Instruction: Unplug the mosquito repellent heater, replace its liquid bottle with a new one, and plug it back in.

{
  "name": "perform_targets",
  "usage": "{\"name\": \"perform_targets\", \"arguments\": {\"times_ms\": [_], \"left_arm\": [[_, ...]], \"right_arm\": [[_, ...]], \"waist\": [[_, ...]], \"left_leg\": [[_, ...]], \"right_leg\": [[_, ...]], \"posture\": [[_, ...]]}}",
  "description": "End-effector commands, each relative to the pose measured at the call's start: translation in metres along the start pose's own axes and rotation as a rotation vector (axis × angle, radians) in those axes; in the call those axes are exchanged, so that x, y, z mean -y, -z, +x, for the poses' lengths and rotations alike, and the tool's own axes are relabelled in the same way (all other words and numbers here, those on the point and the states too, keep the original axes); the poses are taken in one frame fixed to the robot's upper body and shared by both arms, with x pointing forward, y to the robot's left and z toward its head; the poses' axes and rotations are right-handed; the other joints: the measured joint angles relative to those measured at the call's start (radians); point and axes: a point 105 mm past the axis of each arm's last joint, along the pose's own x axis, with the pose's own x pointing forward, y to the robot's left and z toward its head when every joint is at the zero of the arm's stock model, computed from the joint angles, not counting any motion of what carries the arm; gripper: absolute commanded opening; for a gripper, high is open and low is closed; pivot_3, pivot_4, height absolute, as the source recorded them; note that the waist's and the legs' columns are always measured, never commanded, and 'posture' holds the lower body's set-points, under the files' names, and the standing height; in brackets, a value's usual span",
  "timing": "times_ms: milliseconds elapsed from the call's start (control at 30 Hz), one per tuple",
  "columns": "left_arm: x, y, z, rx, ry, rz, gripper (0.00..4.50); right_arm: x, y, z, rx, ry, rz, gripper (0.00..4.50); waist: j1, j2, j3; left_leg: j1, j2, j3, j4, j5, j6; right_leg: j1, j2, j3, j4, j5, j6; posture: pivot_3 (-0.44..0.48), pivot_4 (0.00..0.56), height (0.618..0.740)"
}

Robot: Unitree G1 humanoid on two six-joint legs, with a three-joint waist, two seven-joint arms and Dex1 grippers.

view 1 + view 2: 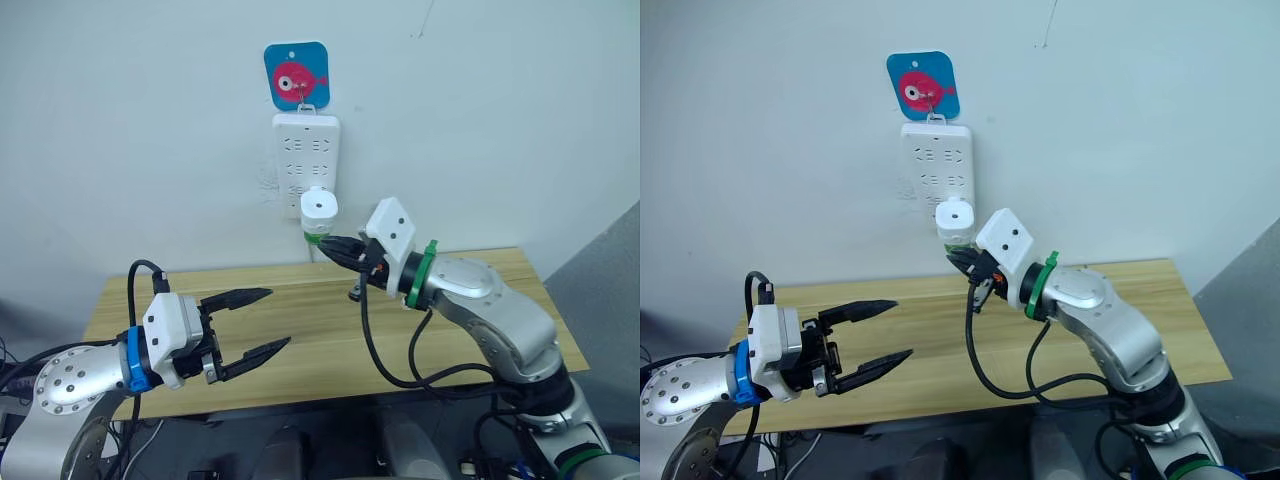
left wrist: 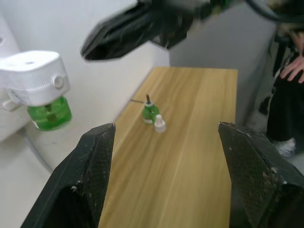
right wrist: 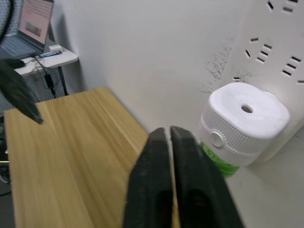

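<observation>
- The mosquito repellent heater [image 1: 319, 207], with a green bottle [image 2: 49, 114] under it, is seen plugged into the power strip [image 1: 306, 150] on the wall.
- The right gripper [image 1: 330, 246] is held just beside the heater, fingers pressed together, gripping nothing.
- The left gripper [image 1: 268, 319] is spread wide over the wooden table [image 1: 300, 330], holding nothing.
- A second green bottle [image 2: 150, 112] and a small white cap [image 2: 159, 124] are seen standing on the table.

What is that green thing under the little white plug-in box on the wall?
Under the mosquito repellent heater hangs a green liquid bottle, screwed up into it. Its neck is hidden inside the heater. Behind the heater is the white power strip; the prongs are covered.
</observation>
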Motion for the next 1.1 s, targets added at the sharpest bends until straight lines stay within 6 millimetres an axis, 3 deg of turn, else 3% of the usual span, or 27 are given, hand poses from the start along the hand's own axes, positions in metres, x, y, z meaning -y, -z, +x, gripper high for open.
{"name": "perform_targets", "arguments": {"times_ms": [33,600,1100], "left_arm": [[0.001,-0.011,0.005,0.041,-0.020,0.035,3.62],[-0.009,-0.013,0.014,0.059,-0.040,0.055,3.62],[-0.013,-0.011,0.019,0.059,-0.038,0.064,3.62]], "right_arm": [[0.007,-0.012,0.008,0.051,0.039,-0.048,0.03],[0.014,0.001,0.024,0.029,0.102,-0.034,0.03],[0.032,0.002,0.022,0.036,0.219,0.035,0.03]], "waist": [[0.000,0.000,0.000],[0.000,0.000,0.000],[0.000,0.000,0.000]], "left_leg": [[0.000,0.000,0.000,-0.001,0.000,0.000],[0.002,0.001,0.000,-0.005,0.000,0.000],[0.002,0.001,0.000,-0.006,0.000,-0.001]], "right_leg": [[0.000,0.000,0.000,0.000,0.000,0.000],[0.000,0.000,0.000,-0.001,0.000,0.000],[0.000,0.001,0.000,-0.001,0.000,0.000]], "posture": [[-0.112,0.161,0.730],[-0.103,0.154,0.730],[-0.101,0.145,0.730]]}}
